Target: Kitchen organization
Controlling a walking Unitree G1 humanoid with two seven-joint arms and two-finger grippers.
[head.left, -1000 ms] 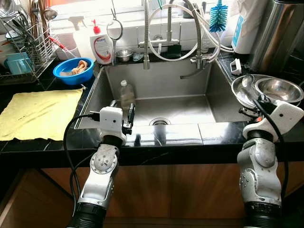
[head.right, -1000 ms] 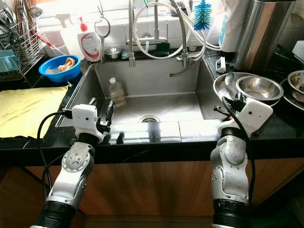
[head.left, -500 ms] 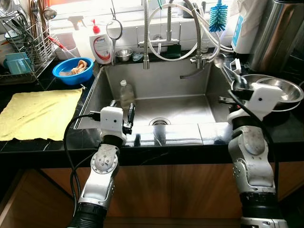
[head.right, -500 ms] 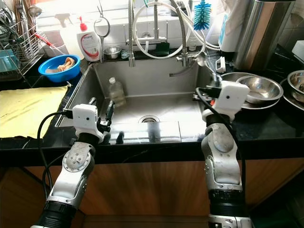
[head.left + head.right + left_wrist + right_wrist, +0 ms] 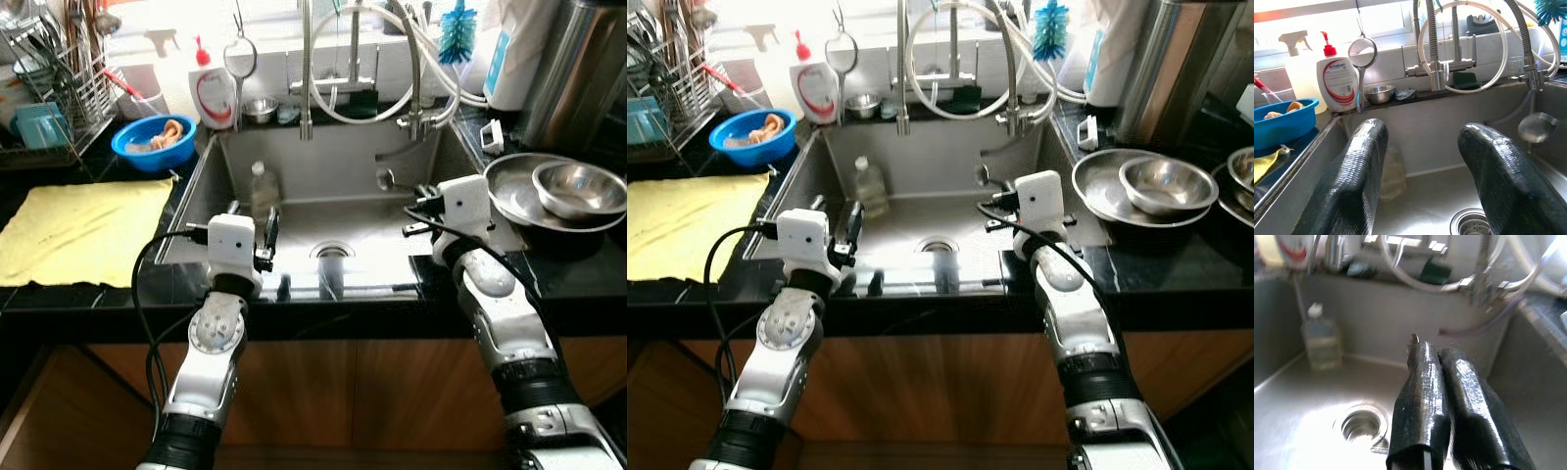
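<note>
The left gripper (image 5: 266,223) hung over the sink's front rim at 7 o'clock, fingers (image 5: 1352,181) spread apart and empty. The right gripper (image 5: 991,199), fingers pressed together on a thin metal ladle (image 5: 1537,128), had swung within a second from the stacked steel bowls (image 5: 578,186) at 3 o'clock to above the steel sink (image 5: 392,166), its bowl hanging near the faucet. A release into the basin looked likely. A plastic bottle (image 5: 261,191) stood at the far left.
</note>
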